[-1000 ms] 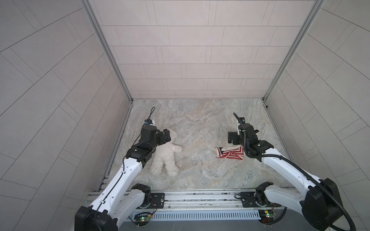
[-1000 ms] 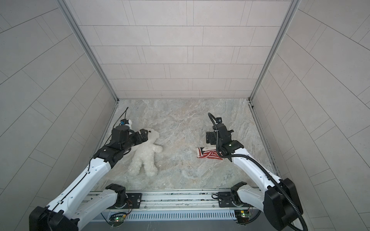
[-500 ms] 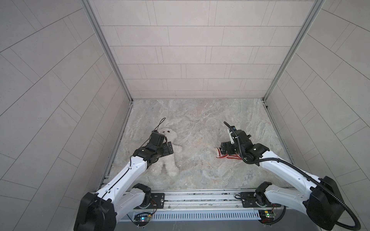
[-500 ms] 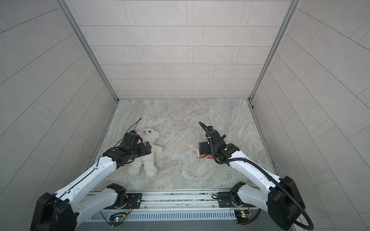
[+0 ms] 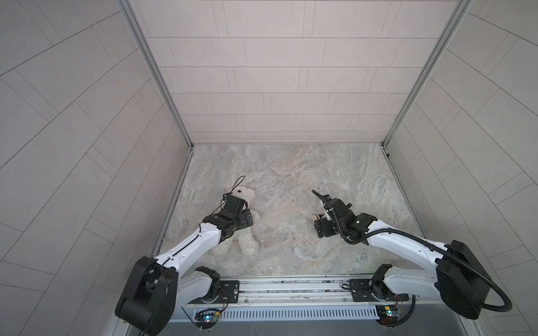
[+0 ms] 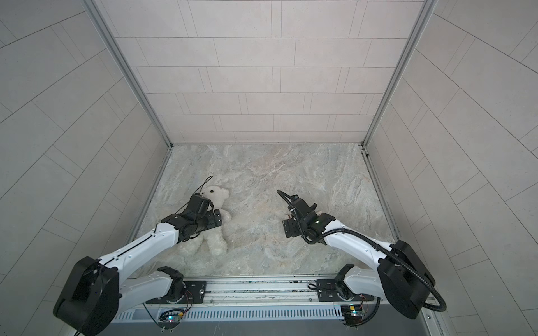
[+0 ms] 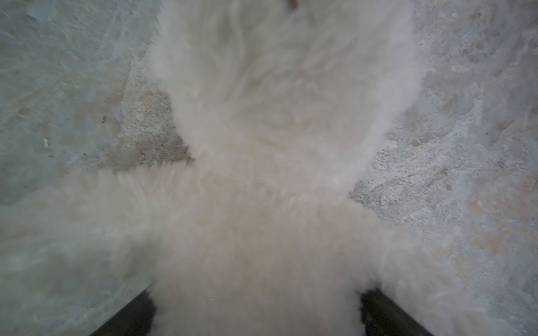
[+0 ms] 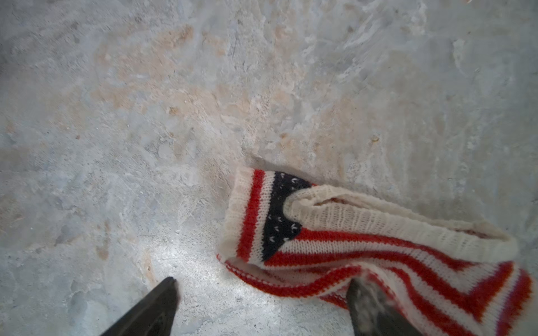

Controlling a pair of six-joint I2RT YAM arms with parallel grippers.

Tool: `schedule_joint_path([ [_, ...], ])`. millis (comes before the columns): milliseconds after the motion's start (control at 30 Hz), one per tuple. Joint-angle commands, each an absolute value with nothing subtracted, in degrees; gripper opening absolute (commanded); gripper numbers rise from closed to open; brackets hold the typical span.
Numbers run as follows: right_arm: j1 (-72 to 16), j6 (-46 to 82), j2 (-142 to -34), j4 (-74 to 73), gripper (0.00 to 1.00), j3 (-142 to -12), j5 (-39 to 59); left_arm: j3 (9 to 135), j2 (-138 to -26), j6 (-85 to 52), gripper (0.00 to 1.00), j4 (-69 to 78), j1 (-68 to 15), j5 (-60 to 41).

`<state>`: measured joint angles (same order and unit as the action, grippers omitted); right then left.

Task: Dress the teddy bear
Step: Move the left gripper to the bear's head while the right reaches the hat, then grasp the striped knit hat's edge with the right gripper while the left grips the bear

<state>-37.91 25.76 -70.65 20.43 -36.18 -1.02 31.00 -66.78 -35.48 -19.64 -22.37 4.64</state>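
Observation:
The white fluffy teddy bear (image 5: 247, 244) (image 6: 217, 195) lies on its back at the left of the marble floor, head toward the back wall. My left gripper (image 5: 237, 215) (image 7: 257, 308) is down over its torso, open, with a dark finger (image 7: 378, 311) on each side of the furry body (image 7: 276, 116). The red-and-white striped sweater (image 8: 349, 232) with a navy patch lies crumpled to the right. In both top views only a sliver of the sweater (image 5: 316, 216) (image 6: 289, 216) shows. My right gripper (image 5: 329, 218) (image 8: 263, 282) stands open low over its end, one fingertip (image 8: 358, 291) on the knit edge.
Tiled walls close the floor on three sides, and the left wall's foot (image 5: 174, 203) runs close to the bear. A metal rail (image 5: 291, 286) with both arm bases borders the front. Bare marble floor (image 5: 285, 209) lies between the bear and the sweater.
The left gripper came from beside the bear's head down over its torso. The right gripper dropped forward onto the sweater and now hides most of it in the top views.

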Motion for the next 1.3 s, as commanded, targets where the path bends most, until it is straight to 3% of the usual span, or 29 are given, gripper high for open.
schedule_joint_path([
  [0, -38.6, 26.6, -73.0, 22.1, 0.9, -38.7, -4.4, 29.6, -69.0, -34.9, 0.96, -18.2, -23.7, 4.0],
  [300, -39.9, 26.6, -80.2, 20.4, 0.77, -39.9, -2.8, 28.2, -69.7, -34.8, 0.71, -15.6, -26.0, 4.0],
  [600, -40.1, 27.5, -83.4, 16.8, 0.57, -38.9, -2.4, 26.0, -67.0, -34.9, 0.48, -13.5, -27.0, 2.8],
  [967, -40.2, 27.8, -84.2, 15.9, 0.3, -39.1, -4.7, 23.9, -62.9, -35.3, 0.29, -11.4, -27.3, 0.7],
  [1100, -40.2, 28.0, -84.2, 15.7, 0.24, -39.5, -6.0, 24.4, -62.4, -34.7, 0.25, -11.6, -27.3, 0.2],
  [1267, -40.2, 29.5, -85.7, 12.9, 0.22, -40.8, -5.8, 24.2, -61.0, -33.5, 0.14, -11.3, -27.6, -0.6],
])
